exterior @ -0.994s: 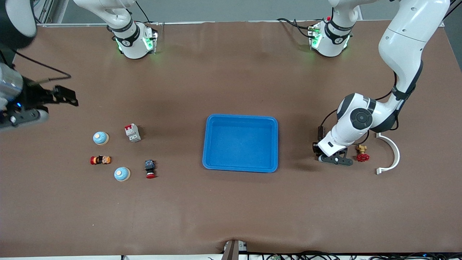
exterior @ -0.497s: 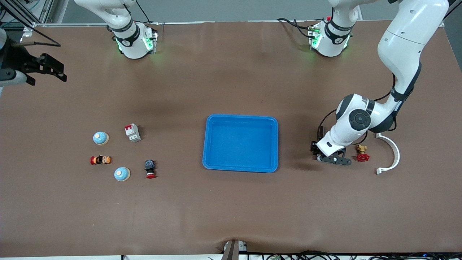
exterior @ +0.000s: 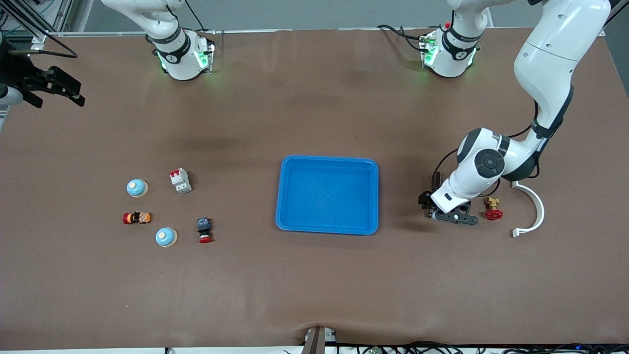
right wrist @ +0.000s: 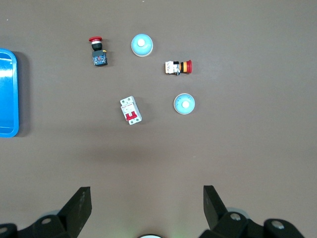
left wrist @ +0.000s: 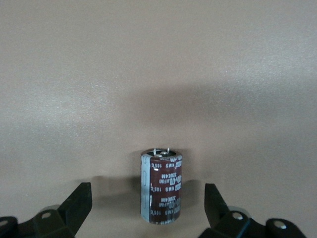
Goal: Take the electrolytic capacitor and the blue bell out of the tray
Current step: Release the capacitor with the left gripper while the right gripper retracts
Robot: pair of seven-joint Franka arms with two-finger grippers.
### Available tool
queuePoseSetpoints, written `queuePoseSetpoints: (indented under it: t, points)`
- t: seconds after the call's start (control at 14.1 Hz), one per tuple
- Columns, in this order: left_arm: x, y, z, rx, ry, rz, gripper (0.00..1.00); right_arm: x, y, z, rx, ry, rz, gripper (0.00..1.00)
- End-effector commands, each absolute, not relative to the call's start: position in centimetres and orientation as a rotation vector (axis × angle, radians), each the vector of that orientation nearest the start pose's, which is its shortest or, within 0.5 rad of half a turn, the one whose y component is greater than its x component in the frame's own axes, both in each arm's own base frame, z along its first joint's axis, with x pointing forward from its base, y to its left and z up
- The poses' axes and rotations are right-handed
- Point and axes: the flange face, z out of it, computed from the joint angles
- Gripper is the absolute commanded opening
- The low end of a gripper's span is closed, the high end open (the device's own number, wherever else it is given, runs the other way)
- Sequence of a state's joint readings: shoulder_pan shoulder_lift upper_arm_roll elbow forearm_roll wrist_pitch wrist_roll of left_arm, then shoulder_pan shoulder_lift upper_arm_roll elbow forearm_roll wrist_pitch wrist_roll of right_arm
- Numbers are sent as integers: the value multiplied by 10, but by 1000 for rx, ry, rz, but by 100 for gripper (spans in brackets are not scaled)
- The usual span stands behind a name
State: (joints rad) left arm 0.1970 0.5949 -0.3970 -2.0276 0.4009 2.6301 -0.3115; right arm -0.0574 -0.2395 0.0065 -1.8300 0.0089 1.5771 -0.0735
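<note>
The capacitor [left wrist: 162,186] lies on its side on the brown table [exterior: 314,285] between the spread fingers of the left gripper [left wrist: 148,208], touched by neither (released), toward the left arm's end, beside the blue tray [exterior: 290,196]. Two bells [exterior: 137,188] [exterior: 166,237] sit toward the right arm's end. The right gripper [right wrist: 147,208] hangs open over that end, empty.

Glossy plastic tray [exterior: 328,162], matt brown table [exterior: 314,275]

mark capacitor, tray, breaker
capacitor [left wrist: 162,191], left wrist view, sleeve with the print.
tray [exterior: 328,162], front view, rim toward the arms' bases.
breaker [exterior: 180,180], front view, its body.
</note>
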Motion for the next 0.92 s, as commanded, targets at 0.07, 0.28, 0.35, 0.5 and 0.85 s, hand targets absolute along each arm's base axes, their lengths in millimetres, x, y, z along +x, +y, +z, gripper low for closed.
queuePoseSetpoints:
  t: [0.07, 0.28, 0.35, 0.5, 0.85]
  points:
    - [590, -125, 178, -3156, 239, -139, 100, 475, -26, 636, -3156, 3, -13, 100]
    - [605, -110, 197, -3150, 187, -198, 100, 481, -31, 639, -3151, 20, -11, 100]
    - [612, -96, 202, -3146, 155, -213, 100, 481, -31, 640, -3152, 20, -13, 100]
    - [629, -78, 218, -3127, 108, -218, 100, 481, -34, 641, -3152, 27, -18, 100]
    - [697, -36, 277, -3054, 44, -62, 100, 492, -33, 647, -3142, 27, -41, 100]
